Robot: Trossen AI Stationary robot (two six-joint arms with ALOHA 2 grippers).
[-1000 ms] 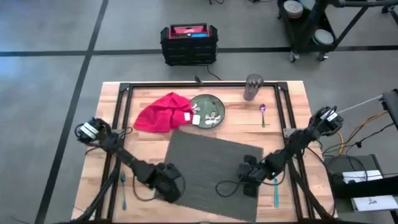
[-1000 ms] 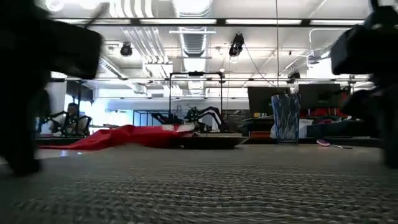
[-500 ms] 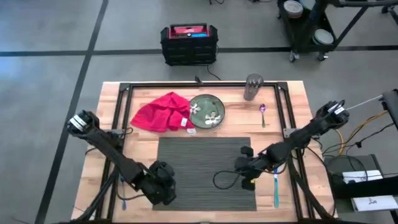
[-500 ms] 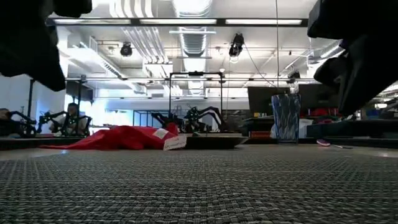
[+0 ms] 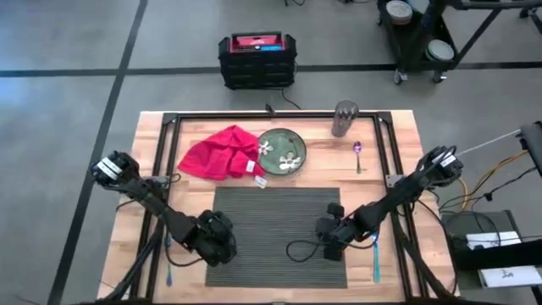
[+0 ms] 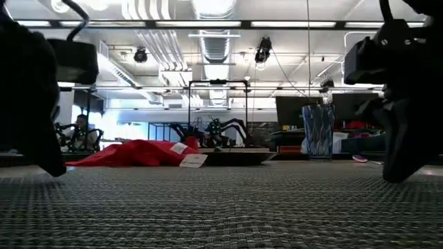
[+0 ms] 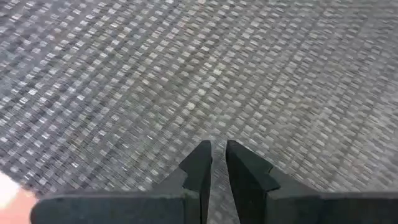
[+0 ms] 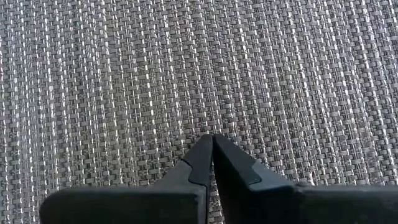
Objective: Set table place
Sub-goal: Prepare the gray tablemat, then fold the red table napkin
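The place, a dark grey ribbed placemat [image 5: 275, 229], lies flat on the light-wood table [image 5: 406, 144], its edges parallel to the table's. My left gripper [image 5: 216, 241] stands over the mat's near left part, fingers closed to a narrow slit [image 7: 217, 146]. My right gripper [image 5: 330, 239] stands over the mat's near right part, shut [image 8: 212, 138]. Both point down at the weave. In the low view they are dark shapes at the left [image 6: 41, 159] and right [image 6: 398, 169]. My left gripper points steeply down at the placemat's near left part [image 7: 214, 134]. In the low view its tip reaches the mat's surface, which lies flat; I cannot tell whether it touches. My right gripper points steeply down at the mat's near right part [image 8: 212, 127], where its closed tip meets the flat weave.
Beyond the mat lie a red napkin [image 5: 220, 152] with a white tag and a green flowered plate [image 5: 282, 151]. A glass [image 5: 345, 119] and a purple spoon [image 5: 358, 155] are at the far right. Teal utensils lie near the left [image 5: 169, 267] and right [image 5: 375, 263] rails.
The placemat lay skewed, its far corner against the plate. It has turned square to the table and slid toward the near and left edges. Both grippers moved with it a little to the left, then slightly toward the far edge.
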